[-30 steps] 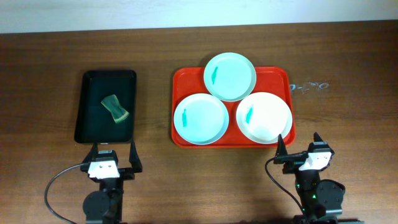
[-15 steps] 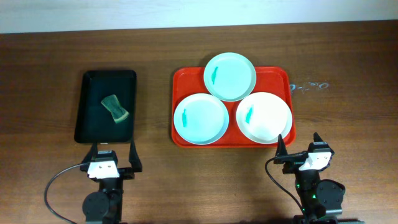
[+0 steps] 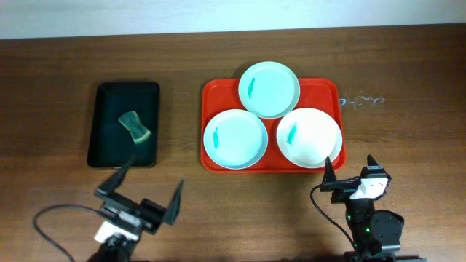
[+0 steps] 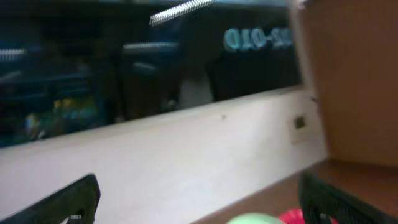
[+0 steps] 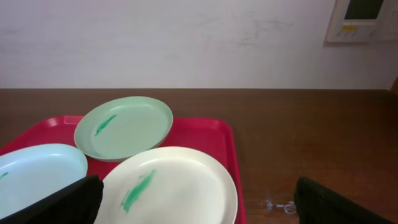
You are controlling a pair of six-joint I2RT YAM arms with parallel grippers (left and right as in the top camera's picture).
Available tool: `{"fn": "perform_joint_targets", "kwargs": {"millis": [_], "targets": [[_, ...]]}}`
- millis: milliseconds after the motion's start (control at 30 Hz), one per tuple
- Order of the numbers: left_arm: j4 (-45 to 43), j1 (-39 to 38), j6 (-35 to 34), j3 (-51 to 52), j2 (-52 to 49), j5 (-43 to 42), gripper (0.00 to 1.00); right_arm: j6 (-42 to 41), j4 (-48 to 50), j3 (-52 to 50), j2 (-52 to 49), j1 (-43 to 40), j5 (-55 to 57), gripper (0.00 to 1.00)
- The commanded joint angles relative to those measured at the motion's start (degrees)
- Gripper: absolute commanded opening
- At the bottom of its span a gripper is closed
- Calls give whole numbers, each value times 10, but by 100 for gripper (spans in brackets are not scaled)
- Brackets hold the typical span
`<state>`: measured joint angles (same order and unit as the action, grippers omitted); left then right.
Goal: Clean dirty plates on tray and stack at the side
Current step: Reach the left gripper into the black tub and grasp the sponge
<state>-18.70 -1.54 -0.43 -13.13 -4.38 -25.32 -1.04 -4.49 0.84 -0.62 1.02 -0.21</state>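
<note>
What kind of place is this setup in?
Likely a lab or office room: a wooden table against a bare white wall, a wall-mounted control panel, and smeared plates staged on a red tray.

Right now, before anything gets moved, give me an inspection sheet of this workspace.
Surface: dark wooden table, faint white marks toward its right side.
Job's things: red tray holding three plates, back, left and right, each with a teal smear; none stacked at the side yet.
Cleaning things: black tray with a green sponge in it.
Grippers: left gripper and right gripper both have their fingers spread and hold nothing.
Cables: black cable looping by the left arm, another by the right arm.
Surroundings: pale wall behind the table, with a wall panel.
</note>
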Motion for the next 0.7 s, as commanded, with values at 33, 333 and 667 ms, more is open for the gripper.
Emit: {"fn": "perform_joint_targets", "kwargs": {"millis": [33, 333, 667], "targets": [[226, -2, 69, -259, -223, 17, 99, 2, -1, -5, 4, 5, 3, 98], [653, 47, -24, -743, -734, 102, 99, 2, -1, -5, 4, 5, 3, 98], [695, 92, -219, -771, -1028, 233, 99, 2, -1, -5, 4, 5, 3, 98]]}}
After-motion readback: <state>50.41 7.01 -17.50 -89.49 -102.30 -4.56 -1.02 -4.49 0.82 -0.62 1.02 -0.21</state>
